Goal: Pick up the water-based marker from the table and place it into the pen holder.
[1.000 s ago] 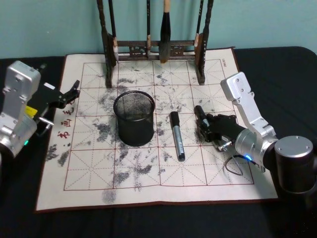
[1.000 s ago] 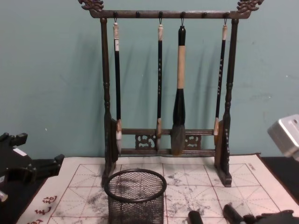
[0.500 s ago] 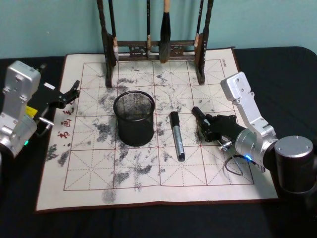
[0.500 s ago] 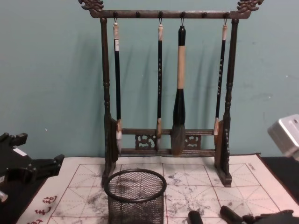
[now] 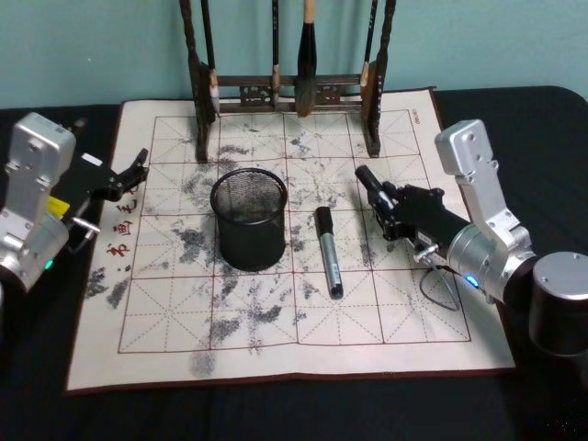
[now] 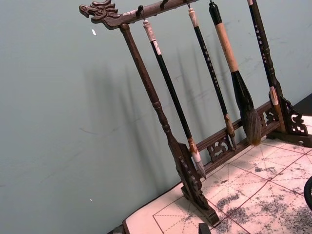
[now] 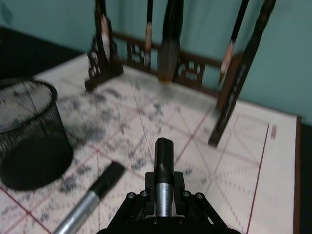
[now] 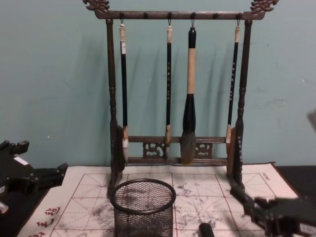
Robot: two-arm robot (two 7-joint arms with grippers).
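A water-based marker with a silver barrel and black cap (image 5: 367,180) (image 7: 164,161) (image 8: 239,193) sticks out of my right gripper (image 5: 393,208) (image 7: 164,197) (image 8: 266,213), which is shut on it and held above the right half of the white mat (image 5: 165,312). A second marker of the same look (image 5: 329,251) (image 7: 92,202) lies flat on the mat between that gripper and the pen holder. The black mesh pen holder (image 5: 249,218) (image 8: 143,207) (image 7: 29,136) stands upright left of centre. My left gripper (image 5: 131,173) (image 8: 34,173) is parked open over the mat's left edge.
A tall wooden brush rack (image 5: 289,83) (image 8: 177,98) (image 6: 195,122) with several hanging brushes stands along the mat's far edge, close behind the held marker. Dark tabletop (image 5: 514,119) surrounds the mat. The front half of the mat holds the lying marker, the pen holder and ink stains.
My right gripper has risen and drawn back toward the brush rack with the marker in it. The marker lying on the mat, the pen holder and the left arm have not moved.
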